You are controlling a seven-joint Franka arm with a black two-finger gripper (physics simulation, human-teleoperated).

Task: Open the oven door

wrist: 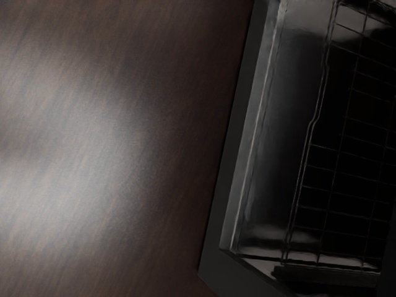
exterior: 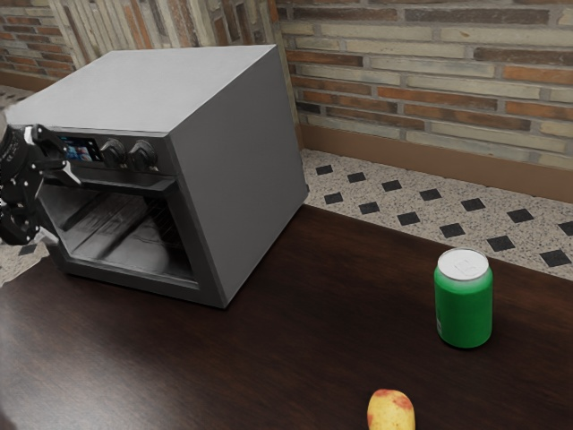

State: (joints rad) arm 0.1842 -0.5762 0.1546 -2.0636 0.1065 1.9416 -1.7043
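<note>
A yellow fruit [exterior: 391, 412] lies nearest on the tabletop [exterior: 313, 305], and the empty claw [exterior: 65, 211] is wide open before the closed oven door [exterior: 134, 242], seemingly at the reaching step, needing next to catch the handle [exterior: 143, 184].

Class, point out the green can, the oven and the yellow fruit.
Green can [exterior: 464, 312]: exterior view, its side.
Oven [exterior: 240, 175]: exterior view, its grey side panel.
Yellow fruit [exterior: 391, 414]: exterior view, its upper part.
</note>
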